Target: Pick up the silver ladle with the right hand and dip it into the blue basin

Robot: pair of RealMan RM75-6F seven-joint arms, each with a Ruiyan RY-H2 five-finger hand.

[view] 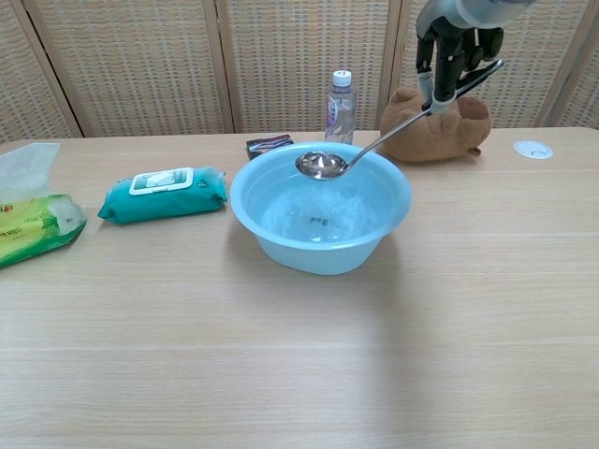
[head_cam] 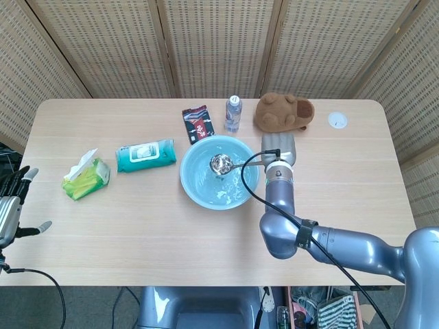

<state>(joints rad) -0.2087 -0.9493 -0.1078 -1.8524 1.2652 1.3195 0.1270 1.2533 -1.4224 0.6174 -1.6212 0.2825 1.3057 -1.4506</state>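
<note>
Right hand point(view: 454, 47) clamps my silver ladle point(view: 322, 166) above the blue basin point(view: 281, 238); dip looks done, next I set it down.

My fingers point(view: 447, 58) hold the silver ladle point(view: 323, 166) tilted, bowl above the blue basin point(view: 281, 229), down-left of them.

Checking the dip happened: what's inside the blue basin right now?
Water in the blue basin; the silver ladle, held by the right hand, hangs above it. Nothing is covered.
</note>
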